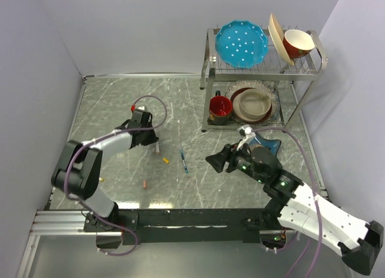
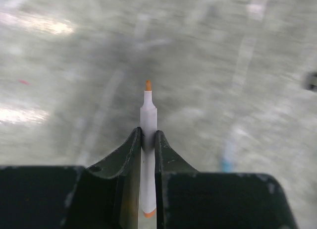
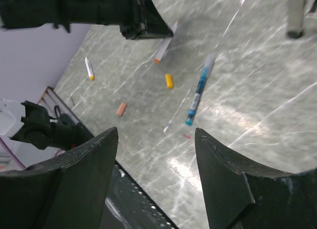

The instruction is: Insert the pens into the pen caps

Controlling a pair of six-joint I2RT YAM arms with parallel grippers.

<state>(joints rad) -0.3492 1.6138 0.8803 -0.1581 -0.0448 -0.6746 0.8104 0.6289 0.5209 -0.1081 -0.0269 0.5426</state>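
The left gripper (image 2: pixel 148 154) is clamped on a white pen (image 2: pixel 148 115). Its orange tip pokes out ahead of the fingers, over the table (image 1: pixel 120 103) left of centre. The right gripper (image 3: pixel 156 135) hovers with jaws spread wide and nothing between them, aimed leftward at the loose pieces.

A two-tier dish rack (image 1: pixel 206 67) stands in the rear right corner. Its upper shelf carries a blue dotted plate (image 1: pixel 242 43), a cream plate (image 1: pixel 277 30) and a red bowl (image 1: pixel 299 42), the plates leaning upright. The lower shelf holds a red mug (image 1: pixel 221 106) beside stacked brownish bowls (image 1: pixel 252 103). A blue dish (image 1: pixel 272 144) lies on the table just behind the right arm, its contents hidden.

Between the grippers lie the blue-teal pen (image 3: pixel 199 90) and the yellow-orange cap (image 3: pixel 169 81), near each other but apart. The salmon-pink cap (image 3: pixel 121 109) lies nearer the front edge. A second white pen (image 3: pixel 89 69) lies close to the left edge. The rear left of the table is bare marble bounded by walls.
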